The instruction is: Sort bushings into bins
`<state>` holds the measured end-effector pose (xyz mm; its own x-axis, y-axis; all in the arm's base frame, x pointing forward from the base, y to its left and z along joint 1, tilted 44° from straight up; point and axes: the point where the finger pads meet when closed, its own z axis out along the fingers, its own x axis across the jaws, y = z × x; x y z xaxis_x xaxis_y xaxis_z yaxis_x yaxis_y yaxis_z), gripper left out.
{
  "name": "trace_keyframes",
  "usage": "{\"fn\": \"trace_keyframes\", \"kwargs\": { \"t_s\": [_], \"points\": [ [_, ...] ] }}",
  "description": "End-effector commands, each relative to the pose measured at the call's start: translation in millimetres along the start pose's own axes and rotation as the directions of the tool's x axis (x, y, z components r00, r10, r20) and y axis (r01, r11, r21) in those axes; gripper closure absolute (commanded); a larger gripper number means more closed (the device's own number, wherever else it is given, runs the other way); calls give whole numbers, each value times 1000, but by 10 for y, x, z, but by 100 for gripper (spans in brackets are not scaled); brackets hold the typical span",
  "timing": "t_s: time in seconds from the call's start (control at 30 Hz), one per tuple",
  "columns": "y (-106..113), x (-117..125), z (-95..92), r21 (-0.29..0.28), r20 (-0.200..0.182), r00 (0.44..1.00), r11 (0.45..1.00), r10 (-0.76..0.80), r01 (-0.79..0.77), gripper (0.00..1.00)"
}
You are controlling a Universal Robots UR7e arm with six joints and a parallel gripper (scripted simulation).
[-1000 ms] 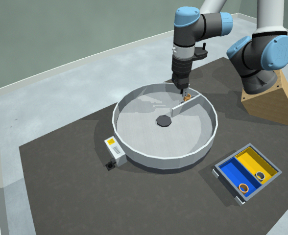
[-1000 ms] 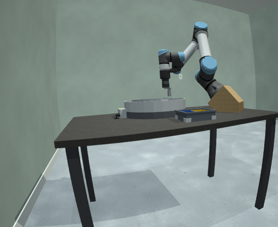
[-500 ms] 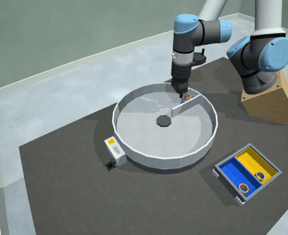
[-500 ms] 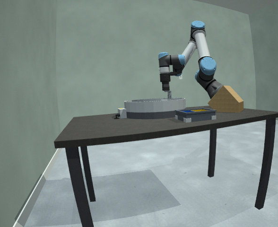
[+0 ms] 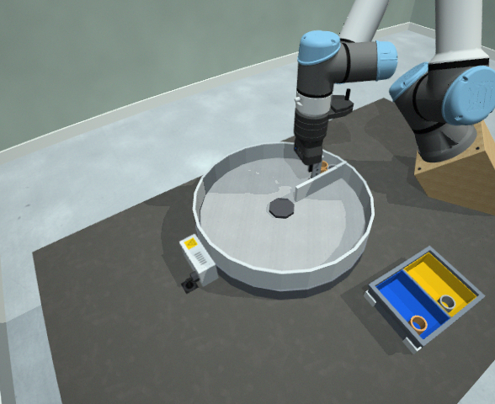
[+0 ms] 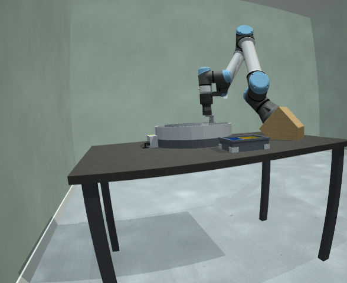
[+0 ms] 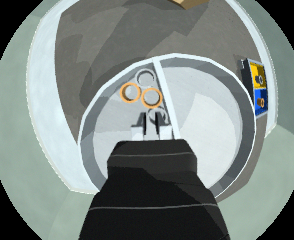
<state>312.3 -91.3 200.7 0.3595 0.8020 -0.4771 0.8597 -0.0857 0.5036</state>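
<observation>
The grey turntable (image 5: pixel 282 213) carries bushings in its far corner, behind a white divider wall (image 5: pixel 320 181). The wrist view shows two bronze bushings (image 7: pixel 129 92) (image 7: pixel 151 98) and two steel bushings (image 7: pixel 146 78) there, close together. In the top view only one bronze bushing (image 5: pixel 324 165) peeks out beside the fingers. My gripper (image 5: pixel 314 172) hangs low inside the turntable rim, just short of the bushings. Its fingers stand a little apart with nothing between them. The blue bin (image 5: pixel 408 306) holds a bronze bushing (image 5: pixel 418 322). The yellow bin (image 5: pixel 439 282) holds a steel bushing (image 5: pixel 447 301).
The turntable has a raised rim and a dark hub (image 5: pixel 281 207) at its centre. A small white control box (image 5: pixel 198 259) sits at its front left. The arm's wooden base block (image 5: pixel 460 173) stands at the right. The bin tray lies at the table's front right.
</observation>
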Motion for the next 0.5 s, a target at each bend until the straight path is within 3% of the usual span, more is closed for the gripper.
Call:
{"fn": "trace_keyframes", "kwargs": {
  "t_s": [0.0, 0.47],
  "points": [
    [3, -1, 35, -1, 0, 1000, 1000, 0, 0, 60],
    [3, -1, 130, -1, 0, 1000, 1000, 0, 0, 60]
  ]
}}
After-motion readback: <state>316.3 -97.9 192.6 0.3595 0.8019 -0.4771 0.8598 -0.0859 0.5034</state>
